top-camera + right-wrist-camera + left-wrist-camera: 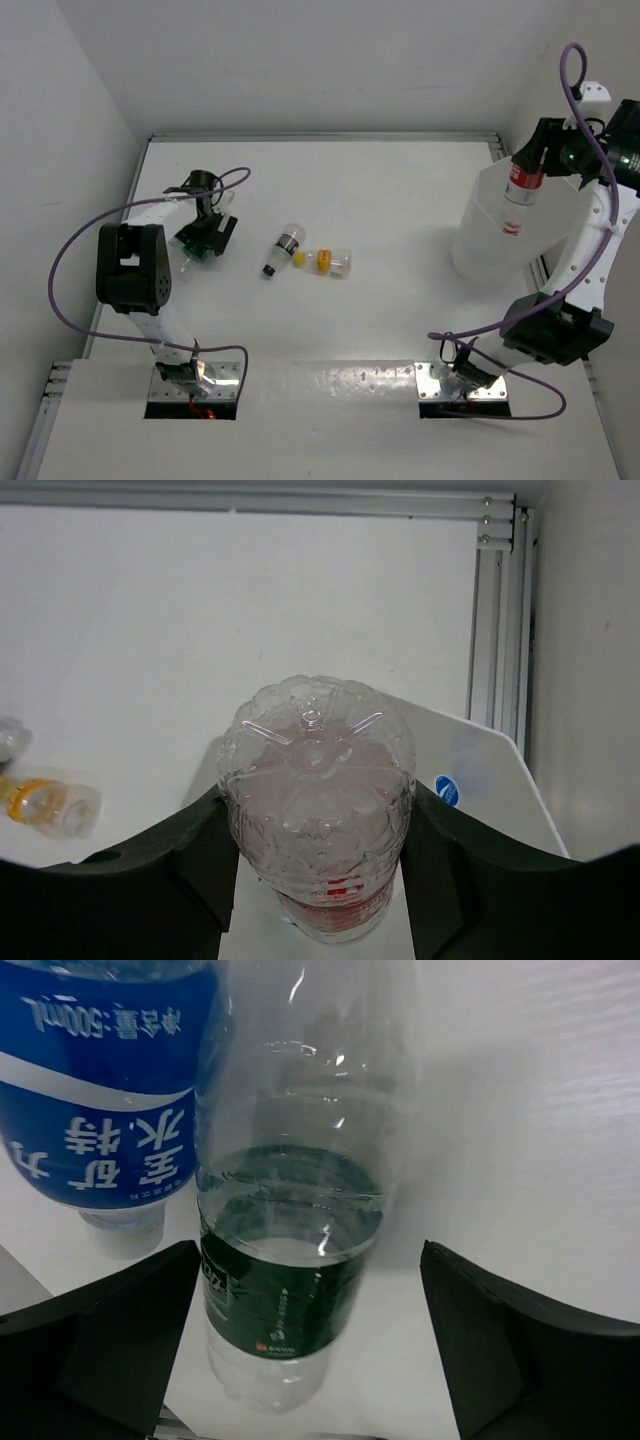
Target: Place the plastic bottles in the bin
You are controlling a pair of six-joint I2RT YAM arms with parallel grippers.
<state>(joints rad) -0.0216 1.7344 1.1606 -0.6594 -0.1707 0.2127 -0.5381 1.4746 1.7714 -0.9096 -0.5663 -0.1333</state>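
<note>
Bin [478,250] at right edge of table [380,180], close to side rail. Wide bare surface between bin and mid-table bottles.

Five bottles seen:
- red-label bottle [315,780] clamped in right gripper [318,880], at bin mouth
- black-cap bottle [283,248] and yellow-orange bottle [326,262] lying mid-table, just beside each other
- green-label bottle [285,1280] between spread fingers of left gripper [207,238] (no contact visible)
- blue-label bottle [110,1110] against the green one

Bin contents: cannot tell.
</note>
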